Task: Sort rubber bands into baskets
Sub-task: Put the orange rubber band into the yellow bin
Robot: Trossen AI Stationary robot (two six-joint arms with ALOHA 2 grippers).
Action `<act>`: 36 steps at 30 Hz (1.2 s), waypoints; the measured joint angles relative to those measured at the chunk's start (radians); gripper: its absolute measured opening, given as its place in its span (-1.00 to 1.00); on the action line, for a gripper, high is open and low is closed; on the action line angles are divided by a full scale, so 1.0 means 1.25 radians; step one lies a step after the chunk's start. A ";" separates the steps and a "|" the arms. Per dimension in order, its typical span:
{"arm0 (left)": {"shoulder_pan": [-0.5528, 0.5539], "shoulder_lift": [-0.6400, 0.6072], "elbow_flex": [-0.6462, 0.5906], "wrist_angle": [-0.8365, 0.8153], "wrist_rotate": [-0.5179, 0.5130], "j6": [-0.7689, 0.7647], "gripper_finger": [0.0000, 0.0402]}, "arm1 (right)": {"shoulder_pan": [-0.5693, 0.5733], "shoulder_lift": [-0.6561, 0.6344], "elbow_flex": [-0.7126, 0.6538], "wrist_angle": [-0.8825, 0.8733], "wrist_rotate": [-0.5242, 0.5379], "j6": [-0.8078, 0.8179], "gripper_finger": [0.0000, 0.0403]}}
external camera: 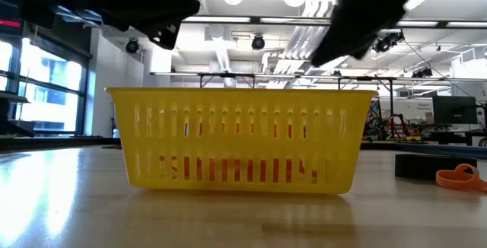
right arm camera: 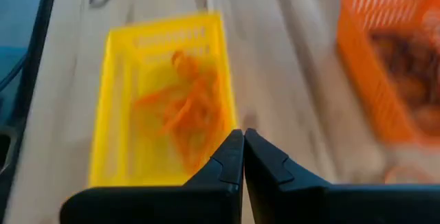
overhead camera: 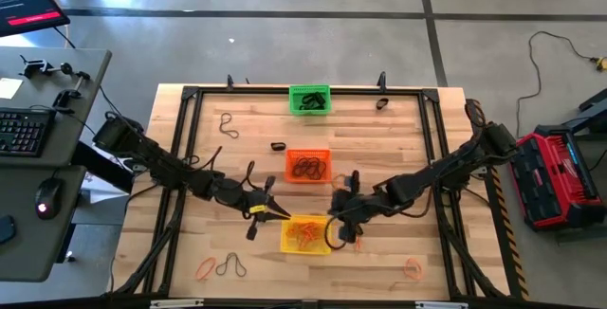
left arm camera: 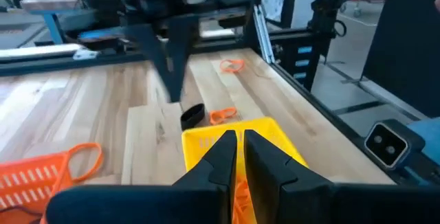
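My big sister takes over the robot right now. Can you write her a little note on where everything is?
Left gripper: nearly shut, nothing seen in it, at the yellow basket.
Right gripper: shut, empty, at that basket's other side.
Done: orange bands in the yellow basket, dark bands in the orange basket, some in the green basket.
Left: loose bands on the table, near its edges and beside the baskets.
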 joint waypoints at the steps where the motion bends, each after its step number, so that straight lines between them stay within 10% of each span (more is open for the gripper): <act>1: 0.000 0.000 -0.005 0.010 -0.003 0.002 -0.91 | 0.010 -0.007 0.000 -0.024 -0.009 0.022 -1.00; 25: 0.000 0.000 -0.042 0.098 -0.016 -0.055 -0.91 | 0.289 -0.053 0.001 -0.470 -0.359 0.730 -0.99; 36: 0.000 0.000 -0.042 0.097 -0.016 -0.057 -0.91 | 0.349 -0.053 0.000 -0.492 -0.363 0.852 -0.45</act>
